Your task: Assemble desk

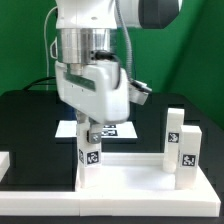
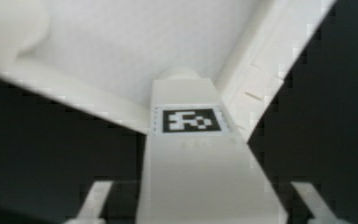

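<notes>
The white desk top lies at the front of the table, rim up. One white leg with a square tag stands upright at its corner on the exterior view's left. My gripper is right above this leg. In the wrist view the leg runs between my two fingers, and the gripper is closed on the leg. The desk top and its raised rim lie beyond the leg's tagged end.
Two more tagged white legs stand on the exterior view's right by the desk top. The marker board lies behind the gripper. A white part shows at the left edge. The table is black, with a green backdrop.
</notes>
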You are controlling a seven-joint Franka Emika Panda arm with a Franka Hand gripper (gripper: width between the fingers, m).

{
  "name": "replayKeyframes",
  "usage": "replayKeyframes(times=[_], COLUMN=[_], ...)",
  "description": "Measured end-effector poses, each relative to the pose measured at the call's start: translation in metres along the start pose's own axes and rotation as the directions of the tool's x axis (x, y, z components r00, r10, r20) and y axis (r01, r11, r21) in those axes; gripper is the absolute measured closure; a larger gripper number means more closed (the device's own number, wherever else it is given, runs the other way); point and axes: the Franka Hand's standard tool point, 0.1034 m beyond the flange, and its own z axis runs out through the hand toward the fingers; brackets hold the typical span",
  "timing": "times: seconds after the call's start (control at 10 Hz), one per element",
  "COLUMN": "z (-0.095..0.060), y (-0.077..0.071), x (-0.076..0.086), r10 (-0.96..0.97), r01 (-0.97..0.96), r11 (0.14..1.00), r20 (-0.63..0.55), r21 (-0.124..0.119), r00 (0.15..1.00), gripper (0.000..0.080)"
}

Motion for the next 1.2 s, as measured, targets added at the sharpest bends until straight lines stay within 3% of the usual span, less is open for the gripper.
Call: replayKeyframes(times=[0.3, 0.4, 0.5, 0.7, 0.8, 1.1, 1.2], z=[0.0005, 0.0006, 0.0013, 0.0043, 0.0044, 0.0043, 0.0036], y=[-0.0003, -0.0002, 0.0011, 0.0043, 0.0042, 0.0046, 0.0041], x=[-0.0016, -0.0012, -0.0016, -0.0064, -0.0063, -0.0046, -0.0036], r10=[0.201, 0.187, 0.098, -0.268, -0.404, -0.567, -0.664], r01=[-0.200, -0.186, -0.098, 0.268, 0.404, 0.567, 0.664], r11=[0.980, 0.982, 0.995, 0.963, 0.914, 0.823, 0.747], r20=[0.036, 0.036, 0.027, 0.006, 0.011, 0.014, 0.013], r21=[-0.010, -0.009, -0.012, -0.033, -0.030, -0.032, -0.037], r00=[0.979, 0.982, 0.995, 0.963, 0.915, 0.824, 0.748], gripper=[0.0508, 0.0433, 0.0433, 0.0177, 0.0177, 0.0151, 0.0151])
